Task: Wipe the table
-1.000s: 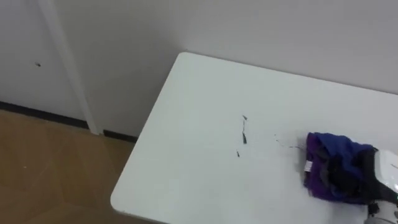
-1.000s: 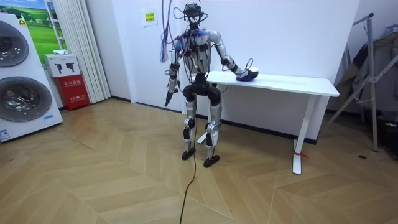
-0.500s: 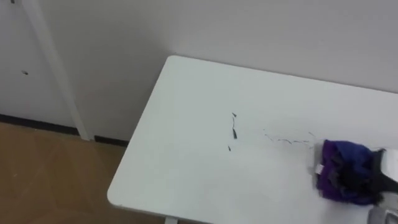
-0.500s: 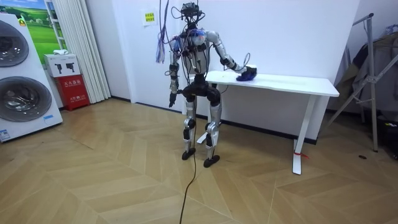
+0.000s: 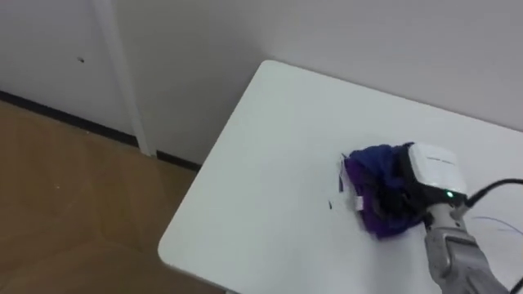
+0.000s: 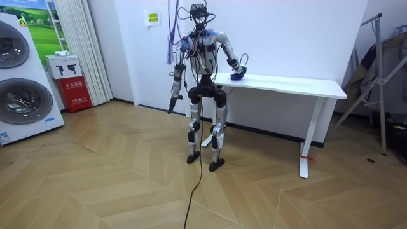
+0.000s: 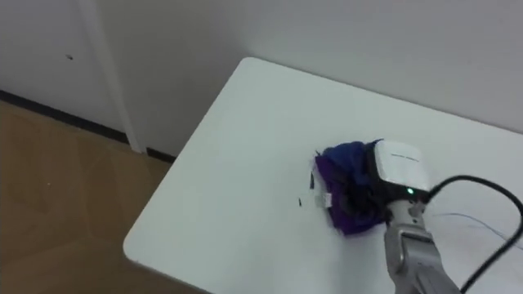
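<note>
A white table (image 5: pixel 261 163) stands against a white wall, and I stand at its left end (image 6: pixel 299 83). On the tabletop lies a bunched purple cloth (image 5: pixel 372 188), seen also as the cloth (image 7: pixel 343 196) in the right eye view. My right hand (image 5: pixel 418 186) comes in from the lower right with its dark fingers shut on the cloth, holding it on the table. Small dark marks (image 5: pixel 330 204) show just left of the cloth, and a thin pen line (image 5: pixel 490 220) lies to the hand's right. My left hand (image 6: pixel 172 103) hangs beside my hip.
The table's left edge (image 5: pixel 192 208) and near corner drop to a wooden floor (image 5: pixel 73 196). A white upright strip (image 5: pixel 122 73) runs down the wall left of the table. A washing machine (image 6: pixel 22 83) and a red box (image 6: pixel 75 92) stand far at the room view's left.
My right hand has slid the purple cloth leftward across the table, up to the dark marks. The eye views have shifted with my head.
</note>
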Tool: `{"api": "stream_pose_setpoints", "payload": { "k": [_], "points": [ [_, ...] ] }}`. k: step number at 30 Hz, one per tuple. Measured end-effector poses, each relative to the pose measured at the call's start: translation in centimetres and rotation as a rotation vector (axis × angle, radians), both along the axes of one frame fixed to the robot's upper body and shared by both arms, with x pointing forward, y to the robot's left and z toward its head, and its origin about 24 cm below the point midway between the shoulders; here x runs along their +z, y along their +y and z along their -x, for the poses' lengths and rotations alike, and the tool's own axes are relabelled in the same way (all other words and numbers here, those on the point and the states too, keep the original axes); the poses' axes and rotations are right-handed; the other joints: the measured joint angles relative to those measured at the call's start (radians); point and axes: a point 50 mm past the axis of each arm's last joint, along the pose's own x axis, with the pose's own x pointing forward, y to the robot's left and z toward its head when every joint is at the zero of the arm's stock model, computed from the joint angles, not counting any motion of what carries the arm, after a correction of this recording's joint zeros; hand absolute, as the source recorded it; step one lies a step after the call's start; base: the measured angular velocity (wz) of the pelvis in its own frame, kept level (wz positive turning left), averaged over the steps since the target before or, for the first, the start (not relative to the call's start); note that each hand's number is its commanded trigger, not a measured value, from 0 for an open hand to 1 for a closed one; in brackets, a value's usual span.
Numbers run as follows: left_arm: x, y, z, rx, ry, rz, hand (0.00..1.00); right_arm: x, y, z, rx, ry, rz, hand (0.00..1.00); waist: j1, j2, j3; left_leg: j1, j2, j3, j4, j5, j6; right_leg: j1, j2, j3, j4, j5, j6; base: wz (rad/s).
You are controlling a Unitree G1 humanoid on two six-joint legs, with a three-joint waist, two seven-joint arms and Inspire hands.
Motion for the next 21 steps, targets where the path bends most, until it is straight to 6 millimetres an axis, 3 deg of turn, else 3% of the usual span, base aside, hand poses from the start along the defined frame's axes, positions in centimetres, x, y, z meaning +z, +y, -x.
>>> {"api": "stream_pose_setpoints", "payload": {
  "k": [1,3,7,12,14,18,19,21],
  "points": [
    [0.1,0.4,-0.3,0.002,-0.010,-0.014,0.00,-0.3,-1.1,1.2,-0.047,-0.009,0.011,1.00,-0.012,0.002,-0.0074,-0.002,-0.003,0.002,0.000,-0.002,0.004,0.002,-0.005,-0.007,0.002,-0.003,0.005,0.27],
    [0.5,1.0,-0.3,0.016,-0.024,-0.043,0.00,-0.9,-2.3,2.7,-0.108,-0.007,0.024,1.00,-0.019,0.002,-0.0143,-0.002,-0.005,0.005,0.000,-0.004,0.007,0.007,-0.005,-0.008,0.003,-0.003,0.005,-0.02],
    [1.0,1.5,-1.8,-0.010,-0.074,-0.075,0.00,-1.8,-5.0,5.6,-0.273,0.013,0.017,1.00,-0.035,-0.002,-0.0147,0.013,-0.010,0.005,0.013,-0.015,0.014,0.032,-0.008,-0.009,0.002,-0.003,0.006,-0.03],
    [0.9,1.1,-2.2,-0.026,-0.083,-0.066,0.00,-2.1,-5.7,6.4,-0.336,0.033,0.002,1.00,-0.044,-0.005,-0.0183,0.011,-0.017,0.001,0.034,-0.019,0.016,0.039,-0.016,-0.022,0.006,-0.009,0.015,-0.02],
    [0.6,0.7,-2.1,-0.042,-0.068,-0.060,0.00,-2.1,-5.6,5.6,-0.356,0.037,-0.023,1.00,-0.036,-0.004,-0.0182,0.011,-0.016,0.006,0.034,-0.019,0.015,0.037,-0.016,-0.023,0.006,-0.008,0.015,-0.12],
    [-0.3,-0.8,-1.4,-0.050,-0.014,-0.017,0.00,-1.5,-4.4,2.3,-0.329,0.079,-0.037,1.00,-0.004,0.003,-0.0165,0.013,0.000,0.043,0.033,-0.019,0.005,0.018,-0.003,0.015,0.009,0.000,0.004,-0.35],
    [-0.4,-1.2,-1.3,-0.051,-0.007,-0.006,0.00,-1.1,-3.6,0.8,-0.307,0.095,-0.050,1.00,0.026,0.007,-0.0150,0.012,0.007,0.059,0.029,-0.018,0.003,-0.002,0.003,0.033,0.023,0.005,-0.003,-0.64],
    [-0.5,-1.5,-1.3,-0.047,0.000,0.002,0.00,-0.1,-1.0,-2.0,-0.197,0.115,-0.061,1.00,0.052,0.007,-0.0083,0.006,0.015,0.056,0.027,-0.017,0.000,-0.024,0.017,0.043,0.025,0.016,-0.019,-0.64]
  ]
}}
